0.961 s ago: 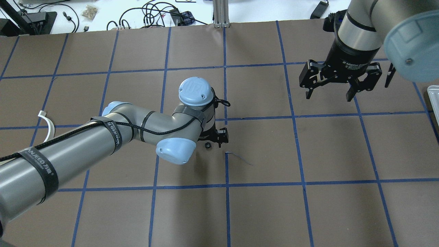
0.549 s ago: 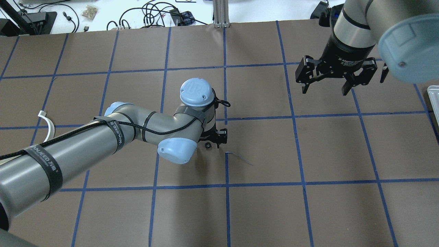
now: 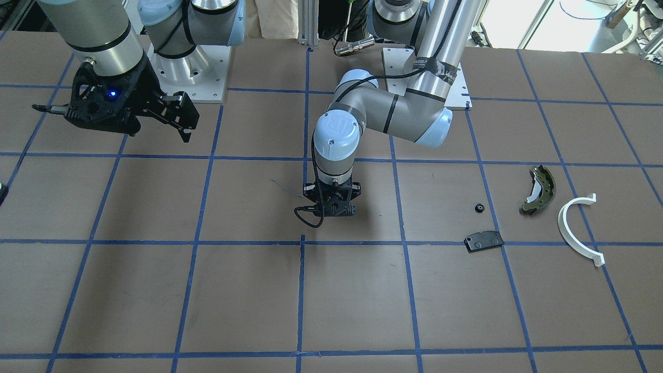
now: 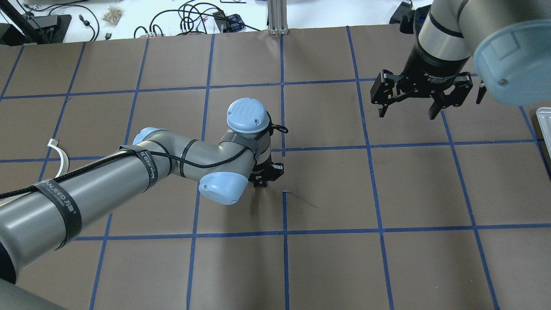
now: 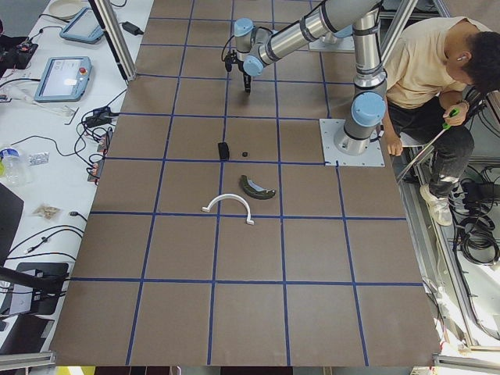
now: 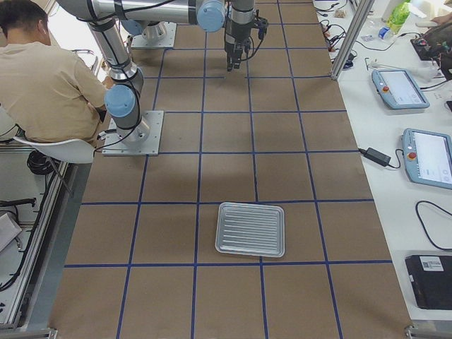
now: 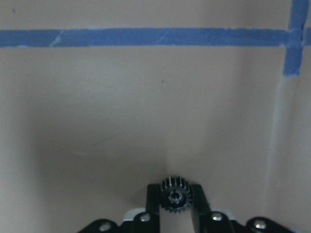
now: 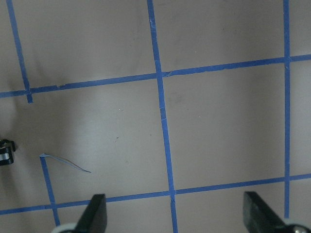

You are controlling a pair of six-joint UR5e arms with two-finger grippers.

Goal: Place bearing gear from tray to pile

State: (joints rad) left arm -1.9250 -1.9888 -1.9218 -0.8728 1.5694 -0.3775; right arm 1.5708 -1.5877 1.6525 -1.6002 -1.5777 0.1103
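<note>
The bearing gear [image 7: 175, 195], small, dark and toothed, sits between the fingertips of my left gripper [image 7: 176, 198]. That gripper [image 4: 263, 181] is shut on it, low over the brown table at its middle, and also shows in the front view [image 3: 330, 207]. The pile lies far off toward my left: an olive-green brake shoe [image 3: 538, 190], a white half-ring [image 3: 577, 228] and a flat black plate [image 3: 484, 241]. My right gripper [image 4: 405, 115] hangs open and empty above the table's far right part.
A ribbed metal tray [image 6: 251, 229] lies at the table's right end; its edge shows in the overhead view [image 4: 544, 116]. A small black part [image 3: 479, 208] lies next to the pile. A seated person [image 5: 437, 70] is behind the robot base.
The left gripper has closed around the gear, which lay just beside its finger before. The right gripper has moved a little farther from me and stays open.
</note>
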